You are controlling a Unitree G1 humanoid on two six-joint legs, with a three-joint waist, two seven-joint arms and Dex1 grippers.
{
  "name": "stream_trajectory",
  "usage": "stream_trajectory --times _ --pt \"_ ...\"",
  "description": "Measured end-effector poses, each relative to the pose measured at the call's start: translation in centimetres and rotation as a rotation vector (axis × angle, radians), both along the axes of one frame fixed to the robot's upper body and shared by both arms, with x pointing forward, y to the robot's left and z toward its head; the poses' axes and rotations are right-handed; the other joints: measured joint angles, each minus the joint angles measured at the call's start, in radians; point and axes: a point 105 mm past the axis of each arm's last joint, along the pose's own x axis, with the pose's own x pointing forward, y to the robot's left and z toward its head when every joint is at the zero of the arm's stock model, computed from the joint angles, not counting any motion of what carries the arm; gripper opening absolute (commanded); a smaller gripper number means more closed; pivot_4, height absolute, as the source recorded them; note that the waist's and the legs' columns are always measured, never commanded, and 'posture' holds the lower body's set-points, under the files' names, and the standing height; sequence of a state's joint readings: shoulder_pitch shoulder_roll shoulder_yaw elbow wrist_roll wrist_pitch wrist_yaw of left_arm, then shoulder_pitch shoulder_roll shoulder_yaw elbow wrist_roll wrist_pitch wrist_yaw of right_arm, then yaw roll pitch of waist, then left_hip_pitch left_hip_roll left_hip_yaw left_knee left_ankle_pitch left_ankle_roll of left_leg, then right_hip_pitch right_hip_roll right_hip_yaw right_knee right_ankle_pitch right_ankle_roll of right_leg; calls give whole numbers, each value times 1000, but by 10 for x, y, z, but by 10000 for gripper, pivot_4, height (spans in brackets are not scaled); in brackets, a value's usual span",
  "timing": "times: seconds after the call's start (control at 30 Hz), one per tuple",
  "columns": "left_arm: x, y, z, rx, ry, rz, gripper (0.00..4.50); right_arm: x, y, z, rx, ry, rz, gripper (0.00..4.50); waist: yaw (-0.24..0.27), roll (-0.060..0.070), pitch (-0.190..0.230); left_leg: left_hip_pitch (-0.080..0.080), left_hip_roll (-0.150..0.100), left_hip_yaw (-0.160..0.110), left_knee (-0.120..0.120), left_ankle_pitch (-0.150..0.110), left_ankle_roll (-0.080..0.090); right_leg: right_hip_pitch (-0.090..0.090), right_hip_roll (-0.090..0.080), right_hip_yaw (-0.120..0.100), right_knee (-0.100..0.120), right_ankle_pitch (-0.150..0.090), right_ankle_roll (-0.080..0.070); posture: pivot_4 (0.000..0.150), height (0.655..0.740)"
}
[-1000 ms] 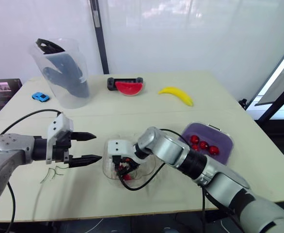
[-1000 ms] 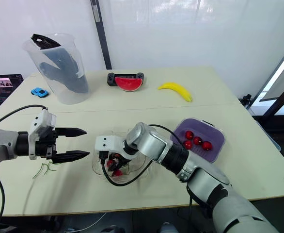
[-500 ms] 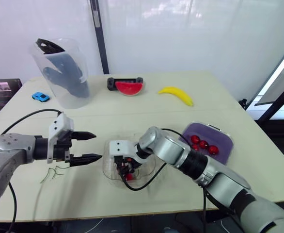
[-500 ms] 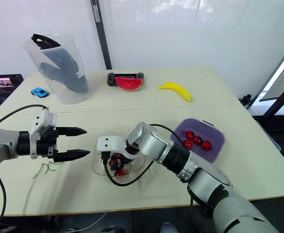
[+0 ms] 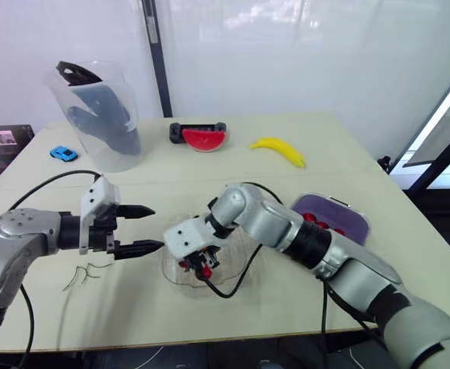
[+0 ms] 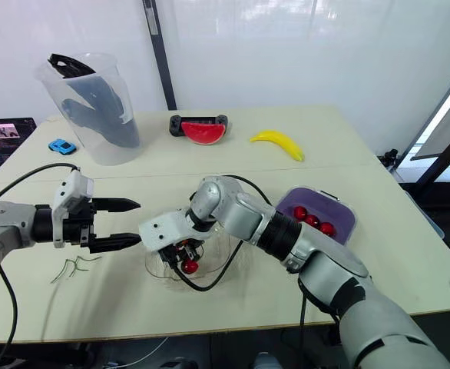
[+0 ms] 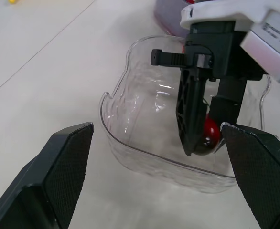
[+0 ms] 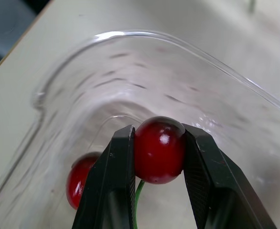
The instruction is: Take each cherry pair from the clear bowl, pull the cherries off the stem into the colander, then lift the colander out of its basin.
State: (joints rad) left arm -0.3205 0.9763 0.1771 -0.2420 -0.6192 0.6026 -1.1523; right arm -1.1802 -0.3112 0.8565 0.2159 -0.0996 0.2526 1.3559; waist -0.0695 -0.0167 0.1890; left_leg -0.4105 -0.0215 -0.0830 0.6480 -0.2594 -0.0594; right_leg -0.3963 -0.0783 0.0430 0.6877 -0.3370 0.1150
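In the clear bowl (image 7: 130, 95), the right hand (image 8: 159, 143) pinches one cherry (image 8: 160, 160); a second cherry (image 8: 80, 177) lies just beside it. The left hand (image 6: 137, 222) hovers open near the bowl. Four cherries (image 6: 313, 221) sit in the colander (image 6: 342, 211).

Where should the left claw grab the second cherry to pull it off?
Grip the loose cherry round its middle, coming from the left claw's own side, down over the clear bowl's rim. It lies beside the held cherry in the right claw, joined by the green stem, so its round sides are probably open to take.
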Motion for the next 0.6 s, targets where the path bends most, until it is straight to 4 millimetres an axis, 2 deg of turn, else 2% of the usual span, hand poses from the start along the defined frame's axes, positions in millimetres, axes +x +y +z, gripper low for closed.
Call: stream_trajectory --times 0.17,0.27,0.37,0.43,0.6 --pt "-1 1 -3 1 9 7 45000 20 -4 -6 -80 -146 62 13510 -1 0 0 0 0 0 0 1 -2 0 0 0 0 0 0 1500 7400" --pt "-2 0 -6 3 14 12 45000 23 -4 -9 -96 -150 54 23042 -1 0 0 0 0 0 -1 3 -6 0 0 0 0 0 0 1500 7400" --pt "-2 0 -6 3 16 15 45000 25 -5 -3 -88 -158 45 37791 -1 0 0 0 0 0 0 3 -6 0 0 0 0 0 0 1500 7400" --pt "-2 0 -7 3 16 16 45000 26 -6 2 -74 -161 43 44599 1 0 0 0 0 -1 0 3 -5 0 0 0 0 0 0 1500 7400" --pt "-2 -2 -8 -2 20 7 45000 21 -5 25 4 -157 22 44599 0 0 0 0 0 -1 0 2 -4 0 0 0 0 0 0 1500 7400"
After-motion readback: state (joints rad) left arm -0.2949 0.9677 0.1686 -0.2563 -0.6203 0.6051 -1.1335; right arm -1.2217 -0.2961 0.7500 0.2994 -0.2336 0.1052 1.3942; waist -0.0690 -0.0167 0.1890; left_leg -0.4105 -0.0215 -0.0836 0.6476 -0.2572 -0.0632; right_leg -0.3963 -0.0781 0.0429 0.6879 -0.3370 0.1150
